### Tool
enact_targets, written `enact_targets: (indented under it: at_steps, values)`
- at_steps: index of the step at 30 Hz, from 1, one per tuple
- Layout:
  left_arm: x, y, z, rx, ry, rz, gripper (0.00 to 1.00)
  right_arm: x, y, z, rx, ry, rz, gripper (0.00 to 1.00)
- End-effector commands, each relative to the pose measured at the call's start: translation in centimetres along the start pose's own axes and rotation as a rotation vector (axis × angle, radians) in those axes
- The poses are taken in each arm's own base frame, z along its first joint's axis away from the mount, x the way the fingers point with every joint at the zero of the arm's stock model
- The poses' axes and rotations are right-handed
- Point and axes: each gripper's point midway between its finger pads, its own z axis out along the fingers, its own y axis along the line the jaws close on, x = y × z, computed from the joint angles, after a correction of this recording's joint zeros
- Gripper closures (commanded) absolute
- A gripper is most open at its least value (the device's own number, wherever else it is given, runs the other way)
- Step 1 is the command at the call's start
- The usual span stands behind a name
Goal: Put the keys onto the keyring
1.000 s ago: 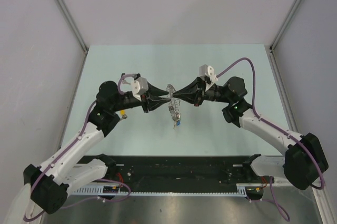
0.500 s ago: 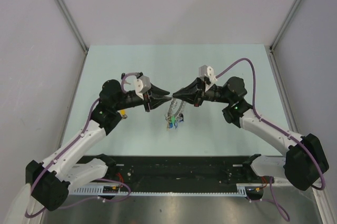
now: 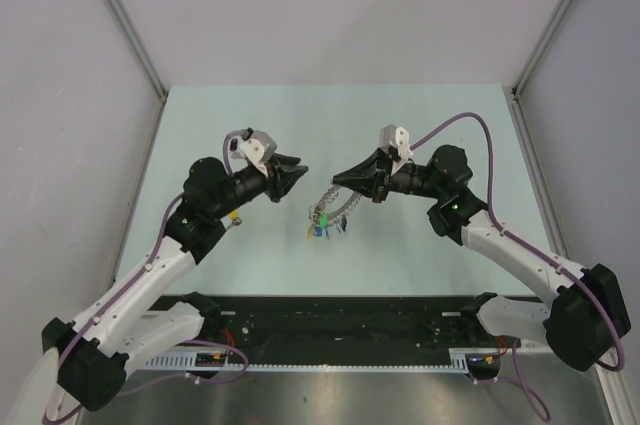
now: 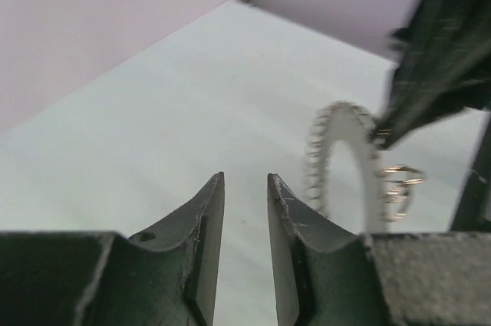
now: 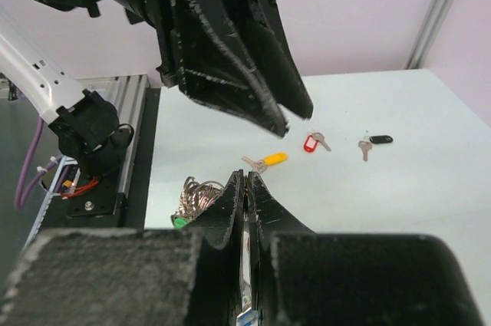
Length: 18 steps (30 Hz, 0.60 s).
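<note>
Hanging from the right jaws, keyring [image 3: 331,211] clears the left jaws.

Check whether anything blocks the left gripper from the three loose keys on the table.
Nothing visible does. The yellow-headed key, red-headed key and black-headed key lie on bare tabletop below and behind the open left gripper. The large silvery metal keyring is clamped in the right gripper, away from them.

The left end effector [image 3: 302,172] and right end effector [image 3: 334,181] are black wedges on white-linked arms [image 3: 140,280] strung with purple cables [image 3: 468,114].
</note>
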Motion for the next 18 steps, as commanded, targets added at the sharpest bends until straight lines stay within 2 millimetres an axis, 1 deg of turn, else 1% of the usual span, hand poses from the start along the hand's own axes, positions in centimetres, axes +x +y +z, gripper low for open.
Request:
enact_targets:
  at_steps: [1,2,3,4,5,6,7,8,9,10,11,13,14,16,17,18]
  values:
    - [2.8,6.3,-3.1,-0.444,0.092,-0.13,0.65,-2.2,-0.2,-0.7,0.04,-0.038,-0.092,1.0]
    - [3.7,8.3,-4.6,-0.586,0.119,-0.149,0.65,-2.1,-0.3,-0.9,0.048,-0.031,-0.089,1.0]
    - [5.3,8.7,-5.6,-0.649,0.167,-0.212,0.64,-2.2,-0.3,-1.1,0.054,-0.031,-0.088,1.0]
    - [6.1,9.4,-6.5,-0.713,0.188,-0.242,0.64,-2.2,-0.3,-1.1,0.058,-0.028,-0.084,1.0]
    - [7.4,10.1,-7.6,-0.777,0.214,-0.279,0.64,-1.9,-0.3,-1.3,0.065,-0.015,-0.072,1.0]
    - [9.1,10.7,-9.1,-0.876,0.244,-0.349,0.64,-1.9,-0.3,-1.4,0.065,-0.011,-0.093,1.0]
    - [10.0,10.9,-9.9,-0.918,0.256,-0.383,0.64,-2.2,-0.2,-1.6,0.068,-0.013,-0.106,1.0]
    - [11.7,11.2,-11.0,-0.972,0.281,-0.425,0.64,-2.0,-0.2,-1.8,0.076,-0.003,-0.102,1.0]
    - [12.8,11.3,-11.8,-1.024,0.283,-0.494,0.65,-1.9,-0.2,-2.0,0.081,0.002,-0.106,1.0]
    - [13.6,11.3,-12.4,-1.051,0.282,-0.529,0.66,-2.1,-0.1,-2.2,0.084,0.001,-0.121,1.0]
    - [15.2,11.5,-13.4,-1.095,0.293,-0.56,0.66,-2.0,-0.1,-2.3,0.092,0.008,-0.118,1.0]
    - [16.4,11.8,-14.2,-1.146,0.256,-0.635,0.66,-1.8,-0.1,-2.7,0.1,0.013,-0.126,1.0]
    - [17.8,12.0,-15.2,-1.183,0.256,-0.662,0.66,-2.1,0.0,-2.8,0.106,0.009,-0.131,1.0]
    - [18.5,12.4,-15.6,-1.216,0.203,-0.719,0.66,-2.1,-0.3,-3.1,0.117,0.01,-0.131,1.0]
    - [19.6,12.5,-16.4,-1.247,0.198,-0.743,0.66,-2.2,-0.2,-3.3,0.116,0.007,-0.133,1.0]
    - [19.7,12.8,-16.3,-1.253,0.16,-0.772,0.66,-2.1,-0.2,-3.3,0.115,0.007,-0.132,1.0]
